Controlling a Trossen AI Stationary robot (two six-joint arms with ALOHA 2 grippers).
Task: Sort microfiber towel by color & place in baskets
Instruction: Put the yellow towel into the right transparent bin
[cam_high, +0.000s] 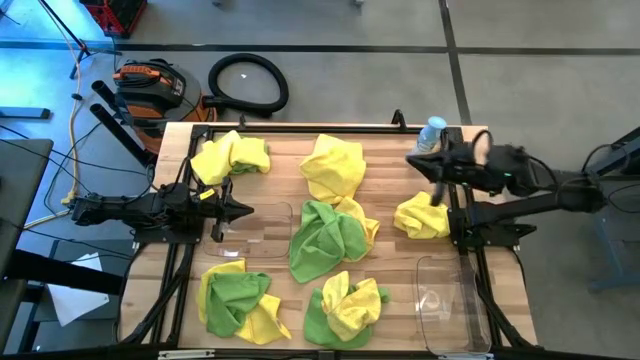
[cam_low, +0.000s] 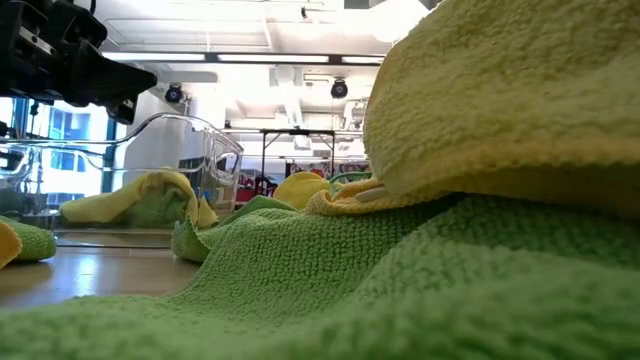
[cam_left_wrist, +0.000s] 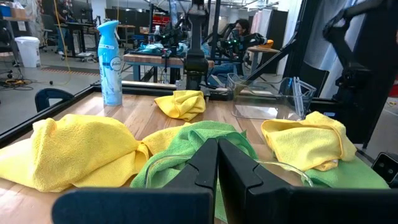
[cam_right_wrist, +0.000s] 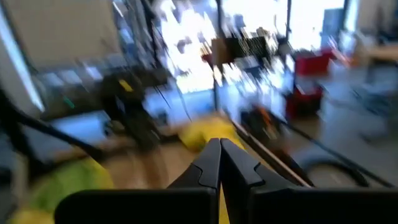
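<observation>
Yellow and green microfiber towels lie in heaps on the wooden table: a yellow-green heap (cam_high: 232, 155), a yellow one (cam_high: 335, 165), a green one (cam_high: 322, 242) with yellow at its edge, two mixed heaps (cam_high: 240, 300) (cam_high: 345, 305), and a yellow towel (cam_high: 422, 217) under the right arm. One clear basket (cam_high: 258, 232) sits at the left, the other (cam_high: 450, 300) at the near right. My left gripper (cam_high: 248, 210) (cam_left_wrist: 217, 158) hovers shut over the left basket, pointing right. My right gripper (cam_high: 410, 160) (cam_right_wrist: 219, 158) is shut and empty, raised near the far right corner and pointing left.
A blue spray bottle (cam_high: 432, 132) (cam_left_wrist: 111, 62) stands at the far right corner beside my right gripper. Black metal frames (cam_high: 470, 250) run along both table sides. In the low view a green towel (cam_low: 330, 280) and a yellow one (cam_low: 520, 90) fill the foreground.
</observation>
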